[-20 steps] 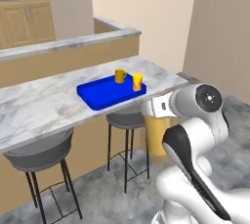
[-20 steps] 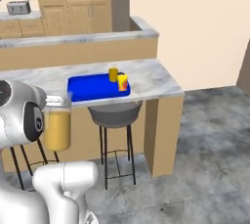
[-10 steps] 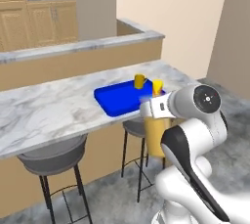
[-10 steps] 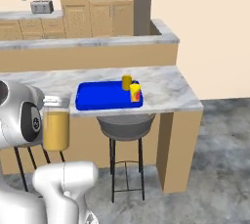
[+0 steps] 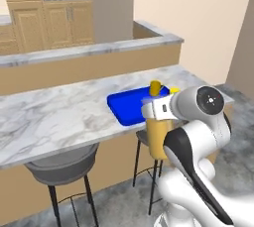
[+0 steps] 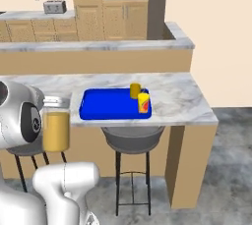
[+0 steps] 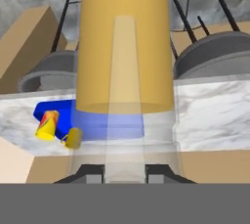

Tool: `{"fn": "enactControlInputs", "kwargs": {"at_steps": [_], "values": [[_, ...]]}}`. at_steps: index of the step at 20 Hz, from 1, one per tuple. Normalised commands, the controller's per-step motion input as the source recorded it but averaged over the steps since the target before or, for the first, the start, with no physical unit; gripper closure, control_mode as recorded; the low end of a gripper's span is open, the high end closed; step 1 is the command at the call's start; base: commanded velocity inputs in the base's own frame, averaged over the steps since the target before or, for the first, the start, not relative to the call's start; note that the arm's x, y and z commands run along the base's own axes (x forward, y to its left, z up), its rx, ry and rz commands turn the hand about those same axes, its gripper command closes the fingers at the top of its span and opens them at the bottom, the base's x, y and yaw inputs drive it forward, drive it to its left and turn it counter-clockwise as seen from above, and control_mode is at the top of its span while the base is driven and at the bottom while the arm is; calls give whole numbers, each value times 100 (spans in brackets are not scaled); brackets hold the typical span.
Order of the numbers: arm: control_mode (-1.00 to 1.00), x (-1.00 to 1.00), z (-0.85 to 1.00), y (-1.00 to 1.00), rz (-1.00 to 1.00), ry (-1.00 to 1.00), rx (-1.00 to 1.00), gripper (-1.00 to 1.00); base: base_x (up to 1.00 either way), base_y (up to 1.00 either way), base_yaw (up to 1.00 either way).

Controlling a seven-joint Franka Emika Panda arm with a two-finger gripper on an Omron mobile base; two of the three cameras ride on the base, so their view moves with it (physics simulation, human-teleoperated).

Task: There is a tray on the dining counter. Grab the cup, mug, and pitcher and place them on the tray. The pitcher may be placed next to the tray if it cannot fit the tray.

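Blue tray (image 6: 106, 105): cup (image 6: 143, 103), mug (image 6: 135, 90) on it | my gripper (image 7: 125, 173) clamps pitcher (image 7: 125, 47), short of tray | pitcher left

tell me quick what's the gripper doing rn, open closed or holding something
Gripper: closed on the pitcher, carrying it in the air beside the dining counter.
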Motion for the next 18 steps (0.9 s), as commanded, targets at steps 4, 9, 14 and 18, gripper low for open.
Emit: {"fn": "enactControlInputs", "kwargs": {"at_steps": [4,9,14,18], "values": [[100,0,0,0,0,0,0,100,57,-20,15],[100,0,0,0,0,0,0,100,30,-7,11],[100,0,0,0,0,0,0,100,11,0,5],[100,0,0,0,0,0,0,100,0,0,0]]}}
